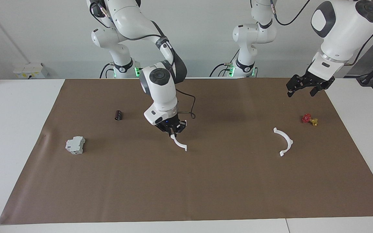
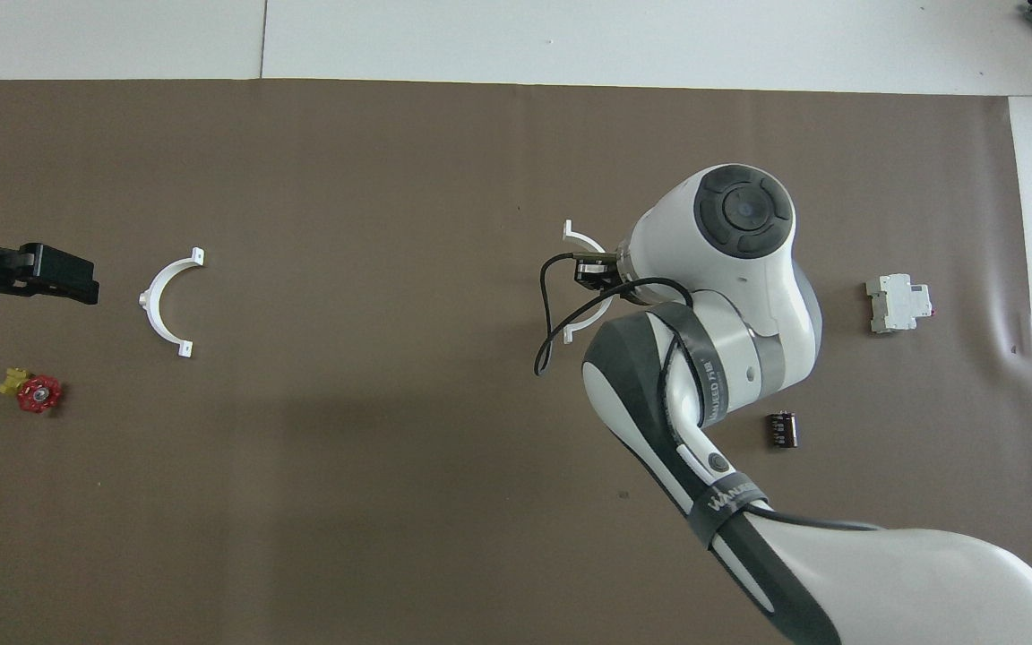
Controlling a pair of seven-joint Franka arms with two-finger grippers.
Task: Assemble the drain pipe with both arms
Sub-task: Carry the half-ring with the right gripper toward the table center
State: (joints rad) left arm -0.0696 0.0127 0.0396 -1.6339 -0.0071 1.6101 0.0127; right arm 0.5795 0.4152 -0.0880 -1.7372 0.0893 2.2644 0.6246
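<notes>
Inspection found my right gripper (image 1: 174,130) clamped on one thin white plastic half-ring arc (image 1: 179,143), judged light and springy; my left gripper (image 1: 305,86) waited with fingers apart.

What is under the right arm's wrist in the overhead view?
The right gripper, shut on one white half-ring arc. Overhead, only the arc's two ends show past the wrist; its middle is covered.

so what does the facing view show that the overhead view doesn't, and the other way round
Only the facing view shows both arm bases, and the right gripper shut on one half-ring arc, which hangs from its fingers. Only the overhead view shows how that arc curves under the right arm's wrist. Both show the free arc, left gripper raised beside it, red valve, grey block and black cylinder.
</notes>
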